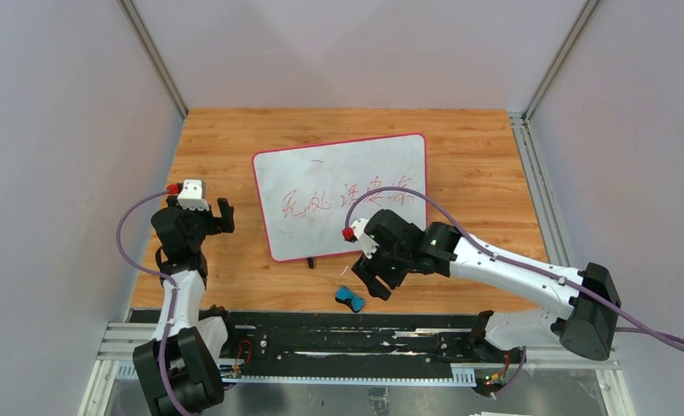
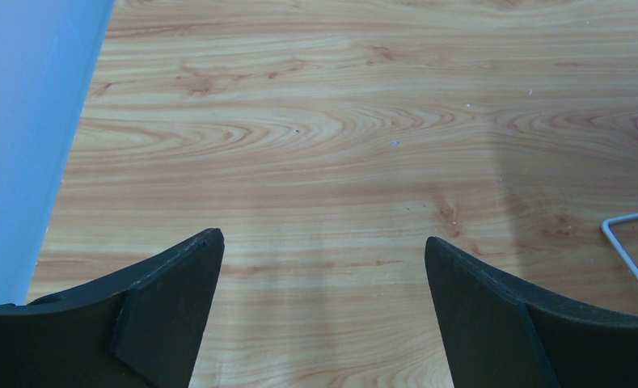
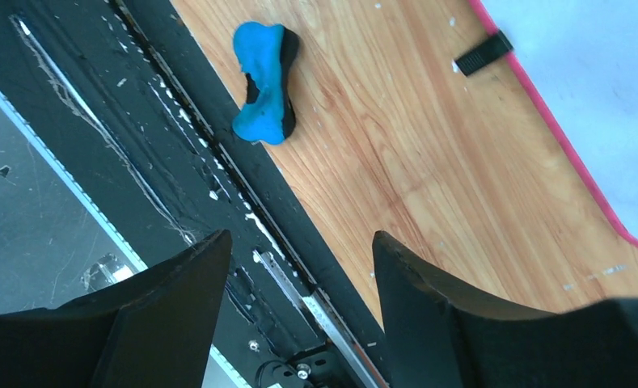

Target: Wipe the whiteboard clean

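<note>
Pink-framed whiteboard (image 1: 342, 195) with red writing; blue eraser (image 1: 349, 299).

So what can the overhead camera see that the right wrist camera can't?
Only the overhead view shows the whole whiteboard with its red writing, and the left gripper off to the board's side. Only the right wrist view makes it plain that the right gripper has its fingers apart with nothing between them. Both show the blue eraser lying on the wooden table, near the board's pink edge, not held by either gripper.
</note>
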Robot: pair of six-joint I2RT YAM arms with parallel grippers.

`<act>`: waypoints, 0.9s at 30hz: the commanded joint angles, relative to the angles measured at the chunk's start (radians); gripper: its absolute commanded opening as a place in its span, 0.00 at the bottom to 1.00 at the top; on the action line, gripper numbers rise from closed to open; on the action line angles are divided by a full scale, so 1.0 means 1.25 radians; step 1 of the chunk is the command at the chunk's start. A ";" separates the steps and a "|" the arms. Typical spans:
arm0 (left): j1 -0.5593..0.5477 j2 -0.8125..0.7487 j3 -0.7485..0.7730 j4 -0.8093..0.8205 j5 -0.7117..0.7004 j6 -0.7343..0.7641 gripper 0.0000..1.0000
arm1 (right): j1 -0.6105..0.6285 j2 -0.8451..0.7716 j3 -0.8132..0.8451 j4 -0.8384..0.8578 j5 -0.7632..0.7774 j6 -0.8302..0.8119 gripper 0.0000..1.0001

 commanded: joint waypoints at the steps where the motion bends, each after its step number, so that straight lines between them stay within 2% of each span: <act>1: 0.004 -0.010 0.015 0.007 0.007 0.009 0.99 | 0.012 0.019 0.021 0.074 -0.074 -0.022 0.68; 12: 0.004 -0.010 0.013 0.008 0.005 0.009 0.99 | 0.018 0.110 -0.002 0.217 -0.077 0.041 0.69; 14: 0.004 -0.011 0.013 0.007 0.005 0.009 0.99 | 0.018 0.123 0.000 0.227 -0.077 0.046 0.73; 27: 0.004 -0.011 0.014 0.007 0.002 0.008 0.99 | 0.033 0.180 -0.011 0.223 -0.038 0.069 0.72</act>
